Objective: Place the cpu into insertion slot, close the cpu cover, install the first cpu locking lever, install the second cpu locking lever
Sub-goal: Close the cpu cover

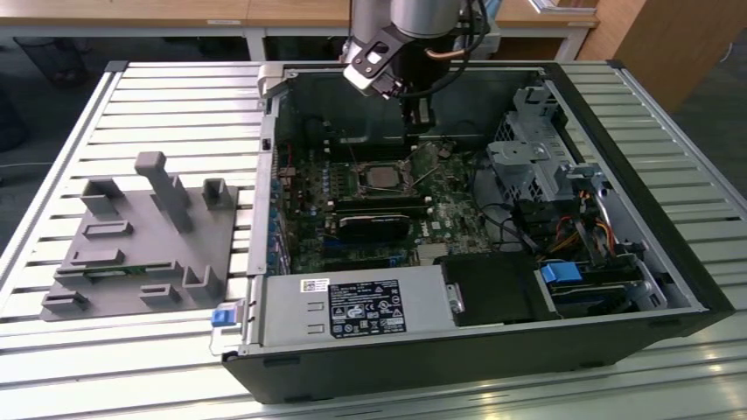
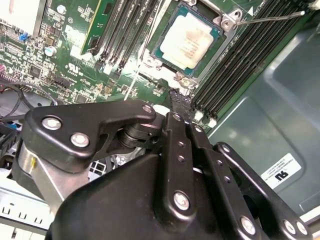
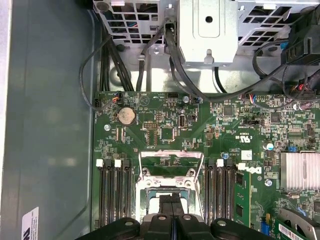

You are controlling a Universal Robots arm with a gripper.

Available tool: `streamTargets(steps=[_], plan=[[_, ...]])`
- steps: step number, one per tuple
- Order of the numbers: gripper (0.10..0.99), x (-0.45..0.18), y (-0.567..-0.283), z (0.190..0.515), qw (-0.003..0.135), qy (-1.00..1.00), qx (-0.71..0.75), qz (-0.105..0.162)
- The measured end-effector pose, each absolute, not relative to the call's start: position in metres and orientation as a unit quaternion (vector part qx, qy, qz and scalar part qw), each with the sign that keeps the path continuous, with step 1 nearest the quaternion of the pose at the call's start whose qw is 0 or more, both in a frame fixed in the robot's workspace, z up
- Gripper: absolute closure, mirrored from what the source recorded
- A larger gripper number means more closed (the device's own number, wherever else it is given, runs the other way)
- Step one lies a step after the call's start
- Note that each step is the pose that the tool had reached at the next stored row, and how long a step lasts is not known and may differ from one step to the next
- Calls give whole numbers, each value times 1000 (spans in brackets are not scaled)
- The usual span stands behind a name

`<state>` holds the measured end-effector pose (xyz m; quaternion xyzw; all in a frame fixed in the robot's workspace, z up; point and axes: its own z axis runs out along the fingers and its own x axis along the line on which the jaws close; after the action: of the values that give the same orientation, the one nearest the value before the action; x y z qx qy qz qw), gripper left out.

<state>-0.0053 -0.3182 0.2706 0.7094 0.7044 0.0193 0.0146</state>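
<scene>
The cpu (image 2: 190, 42) lies flat in the insertion slot (image 2: 156, 51), its silvery top uncovered (the cpu cover (image 3: 171, 153) is swung open). The gripper (image 2: 179, 99), fingers pressed together, points down just beside the slot's rim.

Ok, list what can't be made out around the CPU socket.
- Exterior view: the cpu is too small to judge its seating.
- First wrist view: the gripper covers much of the insertion slot.
- Second wrist view: the picture edge cuts off the slot's far side.
</scene>
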Motion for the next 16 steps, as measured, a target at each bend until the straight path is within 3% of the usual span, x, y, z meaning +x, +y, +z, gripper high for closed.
streamTargets(steps=[16], plan=[[980,-1,-318,271,15,704,709,19]])
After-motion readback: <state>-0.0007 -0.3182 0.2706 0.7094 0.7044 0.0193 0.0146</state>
